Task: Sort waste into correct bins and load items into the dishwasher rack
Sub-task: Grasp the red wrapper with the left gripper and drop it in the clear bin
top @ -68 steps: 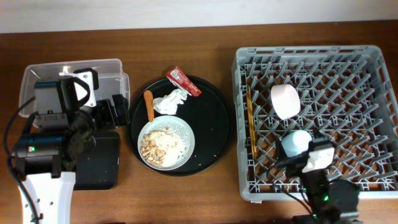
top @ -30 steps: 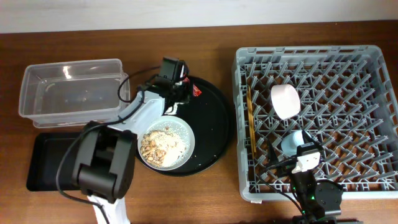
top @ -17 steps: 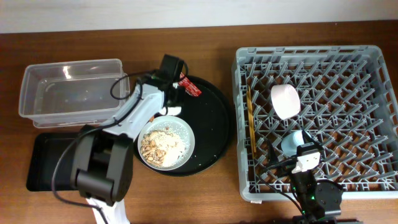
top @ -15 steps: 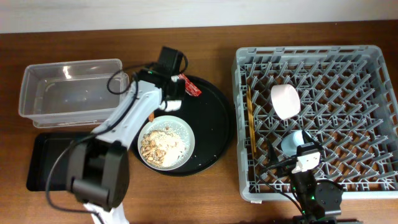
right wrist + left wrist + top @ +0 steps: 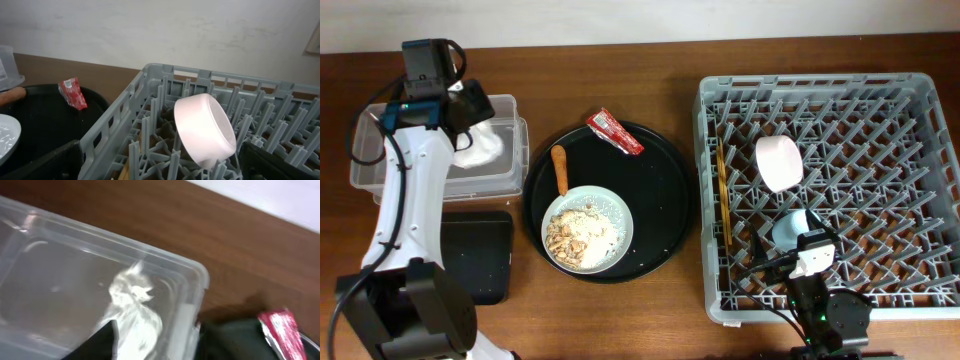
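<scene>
The crumpled white tissue (image 5: 480, 148) lies in the clear tub (image 5: 370, 150); it also shows in the left wrist view (image 5: 132, 305). My left gripper (image 5: 472, 110) hovers over it, open (image 5: 165, 345). The red wrapper (image 5: 615, 132) and the orange stick (image 5: 559, 170) lie on the round black tray (image 5: 665, 190). The plate (image 5: 620, 215) holds beige scraps (image 5: 575, 235). The grey rack (image 5: 910, 110) holds the white bowl (image 5: 778, 162), the blue cup (image 5: 792, 228) and the chopsticks (image 5: 723, 195). My right gripper (image 5: 812, 262) is open and empty over the rack, facing the bowl (image 5: 205, 127).
The shallow black rectangular tray (image 5: 475, 255) lies in front of the clear tub, partly under my left arm. The round black tray sits between the bins and the rack. The rack's upright pegs (image 5: 160, 107) stand close around my right gripper.
My left arm has swung from the round black tray back left to the clear tub. The tissue left the round tray and now lies in the tub. The right arm has not moved.
</scene>
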`<move>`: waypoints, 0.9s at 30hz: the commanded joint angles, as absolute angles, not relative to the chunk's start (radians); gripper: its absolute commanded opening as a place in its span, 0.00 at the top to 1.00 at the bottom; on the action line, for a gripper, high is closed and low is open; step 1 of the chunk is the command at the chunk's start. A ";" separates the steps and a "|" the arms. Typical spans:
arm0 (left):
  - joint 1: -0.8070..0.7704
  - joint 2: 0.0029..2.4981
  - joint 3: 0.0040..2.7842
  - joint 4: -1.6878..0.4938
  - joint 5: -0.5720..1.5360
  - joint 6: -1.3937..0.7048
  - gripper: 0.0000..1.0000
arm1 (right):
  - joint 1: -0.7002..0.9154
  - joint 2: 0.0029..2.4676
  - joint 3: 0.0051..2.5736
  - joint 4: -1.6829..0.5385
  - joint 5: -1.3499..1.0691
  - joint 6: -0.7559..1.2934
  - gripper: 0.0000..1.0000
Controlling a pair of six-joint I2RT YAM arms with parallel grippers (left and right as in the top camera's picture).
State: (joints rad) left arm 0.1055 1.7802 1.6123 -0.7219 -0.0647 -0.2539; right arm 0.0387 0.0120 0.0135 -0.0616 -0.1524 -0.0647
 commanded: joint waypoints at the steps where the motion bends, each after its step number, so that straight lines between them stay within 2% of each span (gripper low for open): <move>1: 0.039 1.774 1.620 -0.745 0.044 -0.234 0.33 | 0.032 0.006 0.006 -0.062 -0.162 -0.071 0.02; 4: -0.141 1.819 1.620 -0.740 0.019 -0.234 0.36 | 0.032 0.006 0.006 -0.062 -0.162 -0.071 0.02; 5: -0.189 1.853 1.620 -0.732 -0.004 -0.234 0.44 | 0.032 0.006 0.006 -0.062 -0.162 -0.071 0.02; 6: -0.225 1.888 1.620 -0.719 -0.016 -0.236 0.46 | 0.032 0.006 0.006 -0.062 -0.162 -0.071 0.02; 10: -0.338 2.083 1.620 -0.635 -0.010 -0.454 0.46 | 0.032 0.006 0.006 -0.062 -0.162 -0.071 0.02; 16: -0.363 2.207 1.620 -0.459 0.010 -0.459 0.44 | 0.032 0.006 0.006 -0.062 -0.162 -0.071 0.02; 25: -0.363 2.269 1.620 -0.455 -0.018 -0.554 0.44 | 0.032 0.006 0.006 -0.062 -0.162 -0.071 0.02; 26: -0.363 2.279 1.620 -0.444 -0.014 -0.554 0.45 | 0.032 0.006 0.006 -0.062 -0.162 -0.071 0.02; 27: -0.364 2.291 1.619 -0.442 -0.013 -0.554 0.58 | 0.032 0.006 0.006 -0.062 -0.162 -0.071 0.02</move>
